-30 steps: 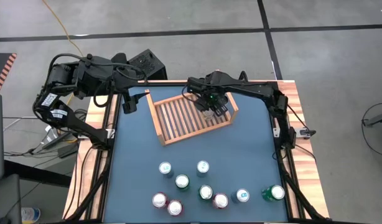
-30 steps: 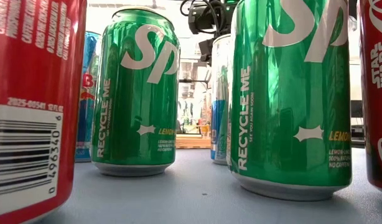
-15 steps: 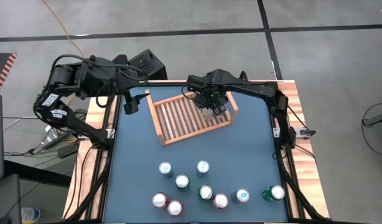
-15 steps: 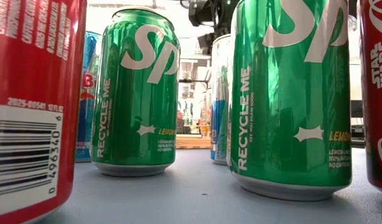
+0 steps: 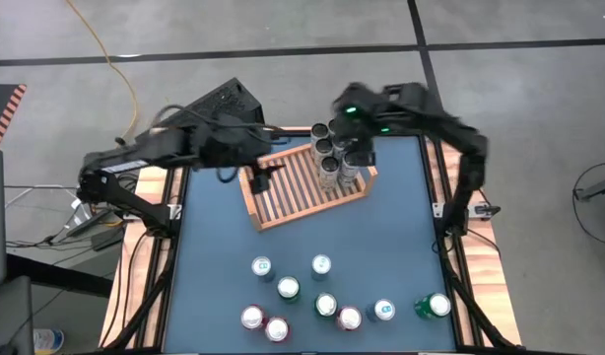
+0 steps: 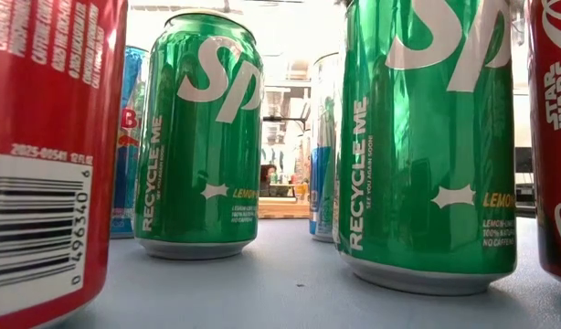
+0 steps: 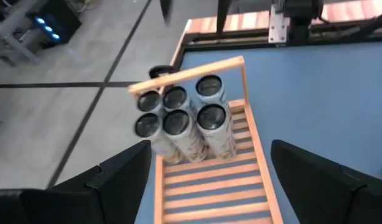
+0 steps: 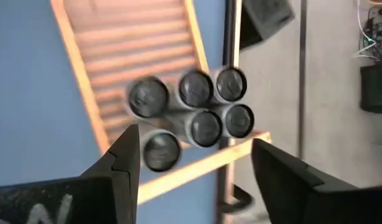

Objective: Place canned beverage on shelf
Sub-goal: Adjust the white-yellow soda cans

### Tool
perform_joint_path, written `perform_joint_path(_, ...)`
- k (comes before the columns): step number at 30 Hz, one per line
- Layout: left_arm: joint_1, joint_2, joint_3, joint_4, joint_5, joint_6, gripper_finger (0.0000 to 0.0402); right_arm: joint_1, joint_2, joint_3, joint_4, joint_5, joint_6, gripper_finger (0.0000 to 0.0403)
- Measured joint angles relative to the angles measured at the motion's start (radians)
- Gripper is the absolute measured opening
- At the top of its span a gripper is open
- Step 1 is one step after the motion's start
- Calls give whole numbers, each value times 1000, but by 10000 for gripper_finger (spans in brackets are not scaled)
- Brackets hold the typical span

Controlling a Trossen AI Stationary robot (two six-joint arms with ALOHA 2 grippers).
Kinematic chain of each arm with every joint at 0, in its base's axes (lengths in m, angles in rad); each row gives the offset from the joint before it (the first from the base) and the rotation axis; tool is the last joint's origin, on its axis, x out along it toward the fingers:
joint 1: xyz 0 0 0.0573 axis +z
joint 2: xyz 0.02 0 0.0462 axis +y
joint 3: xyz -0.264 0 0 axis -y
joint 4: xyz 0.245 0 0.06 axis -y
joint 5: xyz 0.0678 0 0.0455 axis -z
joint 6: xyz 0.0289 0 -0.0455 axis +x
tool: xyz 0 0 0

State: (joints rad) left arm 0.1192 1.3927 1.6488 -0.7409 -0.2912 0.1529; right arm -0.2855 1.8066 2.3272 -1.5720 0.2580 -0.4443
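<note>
Canned beverages [image 5: 334, 156], black-topped cylinders, stood clustered at one end of the light-brown slatted wooden shelf [image 5: 288, 192]. The right end effector [image 5: 354, 148] hovered above them, open and empty; it should rise vertically, avoiding contact.

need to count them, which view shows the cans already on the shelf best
The left wrist view: the cans on the shelf show sharply from above, six clustered at one end. The right wrist view shows them blurred, the high view small beside the right arm, and the low view not discernibly.
</note>
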Motion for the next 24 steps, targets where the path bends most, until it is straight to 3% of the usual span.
perform_joint_path(6,64,1,-346,458,167,-27,318,37,-166,0,13,-96,163,219)
perform_joint_path(13,77,2,-641,788,139,-73,317,113,-285,0,18,-96,292,195)
perform_joint_path(18,77,44,-680,850,134,-141,277,155,-319,0,28,-63,348,171)
perform_joint_path(24,82,146,-613,870,156,-165,181,183,-324,-1,29,-47,350,138)
